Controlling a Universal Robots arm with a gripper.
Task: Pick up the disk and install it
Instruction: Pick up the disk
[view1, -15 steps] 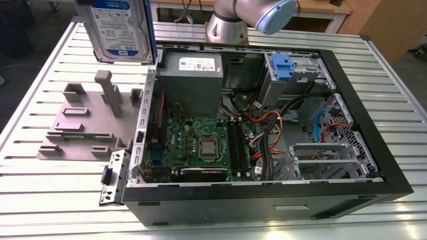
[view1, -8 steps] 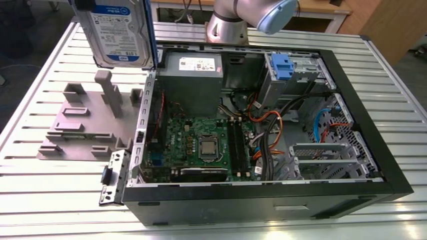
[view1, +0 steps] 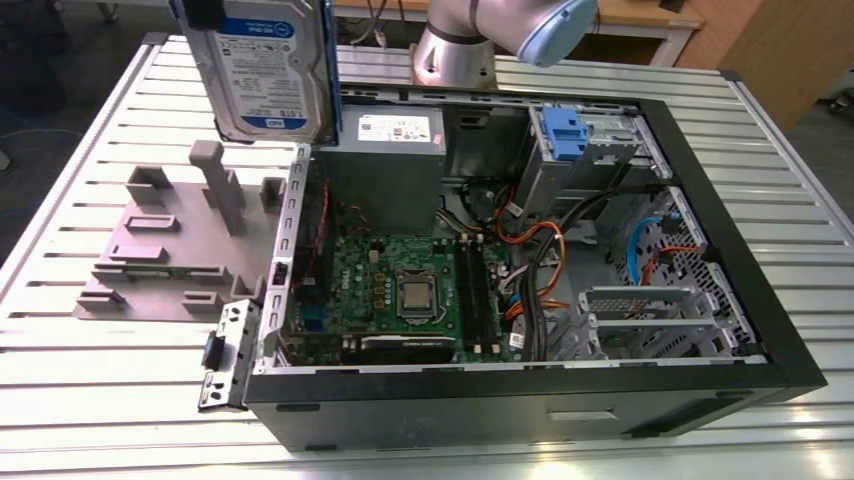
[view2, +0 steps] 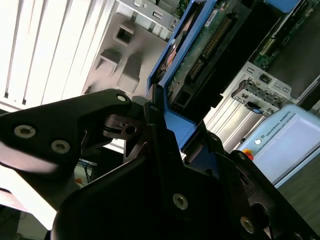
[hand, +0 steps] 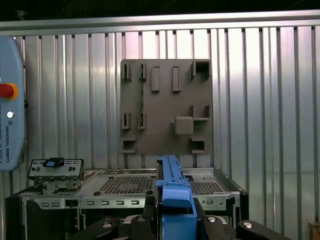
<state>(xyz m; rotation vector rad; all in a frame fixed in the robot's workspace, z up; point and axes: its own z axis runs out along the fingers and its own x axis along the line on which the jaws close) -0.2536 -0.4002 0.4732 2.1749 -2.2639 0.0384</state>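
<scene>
Ribbed metal worktop (view1: 80, 400) carries open computer case (view1: 747, 300), grey holder (view1: 174, 240) alongside; jaws pinch disk (view1: 274, 100) upright, white-and-blue label (view1: 260, 45), aloft near case rim

Grey holder (view1: 167, 250) beside open computer case (view1: 507, 402).

Ribbed silver metal tabletop (view1: 80, 400) carrying two things, grey plastic holder (view1: 160, 250) with upright posts lying toward one side edge, open black computer case (view1: 467, 400) sitting just beside it, occupying the middle.
</scene>
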